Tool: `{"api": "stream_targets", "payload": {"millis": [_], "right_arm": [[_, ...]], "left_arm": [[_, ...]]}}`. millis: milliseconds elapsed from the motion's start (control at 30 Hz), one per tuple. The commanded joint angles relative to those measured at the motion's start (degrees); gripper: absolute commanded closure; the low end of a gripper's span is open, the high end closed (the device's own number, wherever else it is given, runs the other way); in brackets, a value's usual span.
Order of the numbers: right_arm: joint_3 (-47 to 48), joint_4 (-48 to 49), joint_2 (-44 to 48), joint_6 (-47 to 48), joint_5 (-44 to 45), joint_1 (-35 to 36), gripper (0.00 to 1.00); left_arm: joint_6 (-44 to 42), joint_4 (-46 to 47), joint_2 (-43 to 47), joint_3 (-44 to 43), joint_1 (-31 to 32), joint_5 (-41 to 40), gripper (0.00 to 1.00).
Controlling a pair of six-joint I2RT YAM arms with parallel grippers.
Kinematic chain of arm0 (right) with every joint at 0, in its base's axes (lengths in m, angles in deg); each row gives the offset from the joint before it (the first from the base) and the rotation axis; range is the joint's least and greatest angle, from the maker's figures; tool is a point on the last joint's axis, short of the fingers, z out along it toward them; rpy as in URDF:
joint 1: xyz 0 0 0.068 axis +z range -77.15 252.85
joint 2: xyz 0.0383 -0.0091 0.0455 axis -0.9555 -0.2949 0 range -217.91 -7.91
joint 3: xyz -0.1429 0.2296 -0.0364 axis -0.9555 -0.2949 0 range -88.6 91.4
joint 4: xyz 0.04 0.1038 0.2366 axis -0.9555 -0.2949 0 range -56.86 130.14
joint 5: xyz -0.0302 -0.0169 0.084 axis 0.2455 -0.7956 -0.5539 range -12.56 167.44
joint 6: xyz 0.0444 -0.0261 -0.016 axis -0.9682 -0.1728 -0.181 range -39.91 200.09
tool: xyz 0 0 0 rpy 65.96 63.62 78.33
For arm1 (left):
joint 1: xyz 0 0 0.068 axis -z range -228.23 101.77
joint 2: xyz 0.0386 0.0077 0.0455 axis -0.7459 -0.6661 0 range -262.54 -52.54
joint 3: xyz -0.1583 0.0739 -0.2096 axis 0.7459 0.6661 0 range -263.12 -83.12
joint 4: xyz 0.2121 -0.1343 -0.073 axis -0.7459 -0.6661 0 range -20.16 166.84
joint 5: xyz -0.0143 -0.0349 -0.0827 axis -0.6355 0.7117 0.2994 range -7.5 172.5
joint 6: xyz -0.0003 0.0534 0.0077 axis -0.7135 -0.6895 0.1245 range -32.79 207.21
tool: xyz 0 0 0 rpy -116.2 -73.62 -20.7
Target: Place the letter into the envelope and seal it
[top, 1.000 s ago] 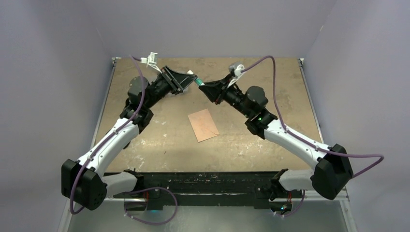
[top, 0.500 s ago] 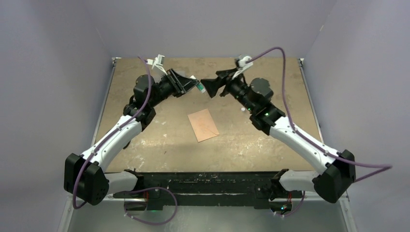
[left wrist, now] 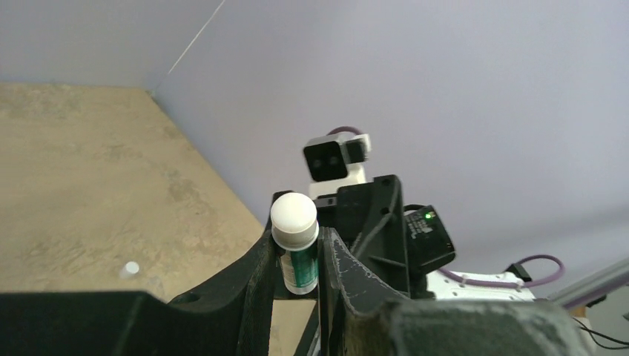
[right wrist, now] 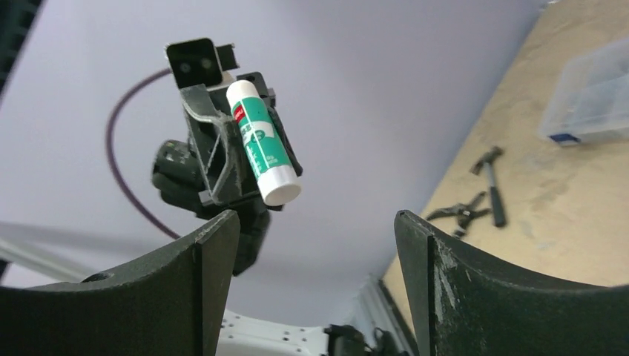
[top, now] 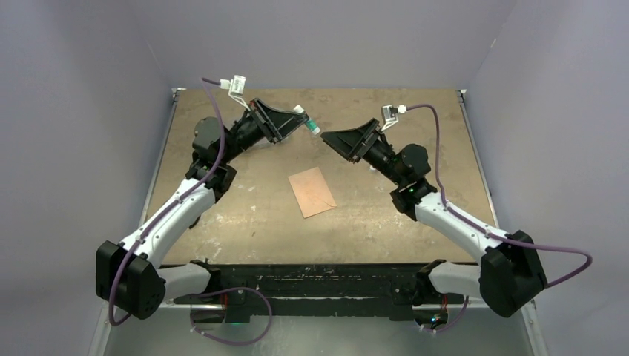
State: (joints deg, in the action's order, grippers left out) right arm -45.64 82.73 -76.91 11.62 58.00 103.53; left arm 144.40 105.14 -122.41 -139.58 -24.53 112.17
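Note:
The salmon-pink envelope point(top: 311, 191) lies flat on the middle of the table, its flap down. The letter is hidden. My left gripper point(top: 303, 119) point(left wrist: 297, 256) is raised over the far middle of the table, shut on a green and white glue stick point(top: 311, 124) point(left wrist: 299, 259). The stick's white end point(right wrist: 282, 191) points toward my right gripper point(top: 331, 138) point(right wrist: 317, 222). That gripper hangs a short way right of the stick, open and with nothing between its fingers.
A small white round piece point(left wrist: 131, 268) lies on the tan table point(top: 245, 215) in the left wrist view. The right wrist view shows hand tools point(right wrist: 482, 196) and a clear plastic box point(right wrist: 590, 104) on a tan surface. Grey walls enclose the table.
My right gripper, shut at the glue stick's tip a second ago, has opened and drawn back to the right. The left gripper keeps hold of the stick and has shifted slightly.

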Motion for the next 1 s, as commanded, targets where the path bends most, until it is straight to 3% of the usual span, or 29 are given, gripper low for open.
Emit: {"api": "stream_targets", "payload": {"millis": [0,200,633,867,967], "right_arm": [[0.5,18.2,-1.4,-11.0,-6.3,0.1,0.24],[0.6,27.1,-4.1,-15.1,-8.5,0.2,0.42],[6.2,24.0,-7.8,-12.4,-11.2,0.3,0.46],[8.1,21.4,-8.2,-8.3,-12.5,0.6,0.85],[9.9,14.4,-7.2,-1.0,-12.0,1.1,0.97]], "left_arm": [[5.7,12.0,2.5,0.7,0.1,2.9,1.00],[11.8,18.2,1.4,2.5,0.1,3.6,1.00],[13.1,19.1,1.7,4.2,0.2,3.3,1.00],[11.6,16.5,2.0,4.0,0.2,1.4,1.00],[11.0,13.6,2.6,4.0,0.2,-1.0,1.00]]}}
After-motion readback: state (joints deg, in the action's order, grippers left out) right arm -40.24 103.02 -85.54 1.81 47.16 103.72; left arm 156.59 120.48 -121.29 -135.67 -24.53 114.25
